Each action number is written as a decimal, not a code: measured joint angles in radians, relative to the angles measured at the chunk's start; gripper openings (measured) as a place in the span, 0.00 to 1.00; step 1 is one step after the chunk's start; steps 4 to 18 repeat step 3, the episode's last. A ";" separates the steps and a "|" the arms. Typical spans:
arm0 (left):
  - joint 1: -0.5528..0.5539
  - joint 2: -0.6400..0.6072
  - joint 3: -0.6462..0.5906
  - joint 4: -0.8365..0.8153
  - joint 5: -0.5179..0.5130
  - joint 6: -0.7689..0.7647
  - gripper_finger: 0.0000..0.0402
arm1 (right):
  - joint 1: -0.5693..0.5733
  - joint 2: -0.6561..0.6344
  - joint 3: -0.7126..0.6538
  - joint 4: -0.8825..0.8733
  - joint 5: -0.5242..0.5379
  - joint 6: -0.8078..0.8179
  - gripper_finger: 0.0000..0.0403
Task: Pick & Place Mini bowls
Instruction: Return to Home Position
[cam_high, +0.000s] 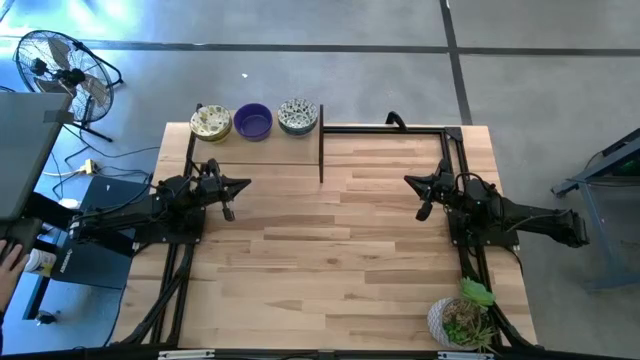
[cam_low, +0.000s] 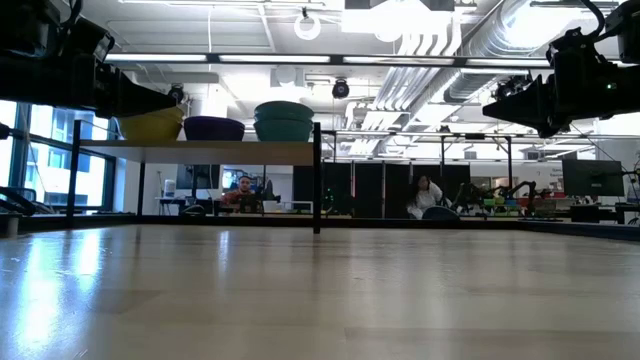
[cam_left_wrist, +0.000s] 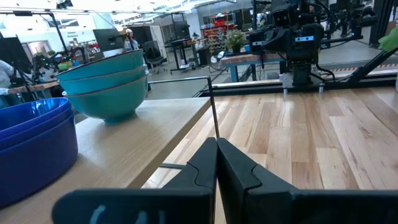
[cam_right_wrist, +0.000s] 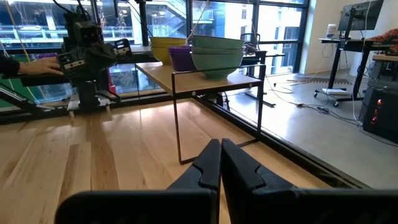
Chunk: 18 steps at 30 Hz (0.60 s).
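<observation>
The mini bowls sit in three stacks in a row on a raised wooden shelf (cam_high: 262, 150) at the table's far left. From left to right they are a yellow stack (cam_high: 211, 121), a purple stack (cam_high: 253, 121) and a teal stack with patterned insides (cam_high: 297, 116). The low view shows the yellow stack (cam_low: 150, 125), the purple stack (cam_low: 213, 128) and the teal stack (cam_low: 283, 120) from the side. My left gripper (cam_high: 240, 184) (cam_left_wrist: 216, 168) hovers shut just near of the shelf. My right gripper (cam_high: 412, 181) (cam_right_wrist: 220, 165) hovers shut at the table's right side, facing the left one.
The shelf stands on thin black legs (cam_right_wrist: 177, 124), and a black rail (cam_high: 385, 128) runs along the far edge. A white pot with a green plant (cam_high: 462, 320) stands at the near right corner. A person's hand (cam_right_wrist: 37, 65) shows beyond the left arm. Bare wood lies between the arms.
</observation>
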 joint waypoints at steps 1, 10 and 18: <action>0.000 0.000 0.000 0.000 0.000 0.000 0.00 | 0.000 0.000 0.000 0.000 0.000 0.000 0.00; 0.000 0.000 0.000 0.000 0.000 0.000 0.00 | 0.000 0.000 0.000 0.000 0.000 0.000 0.00; 0.000 0.000 0.000 0.000 0.000 0.000 0.00 | 0.000 0.000 0.000 0.000 0.000 0.000 0.00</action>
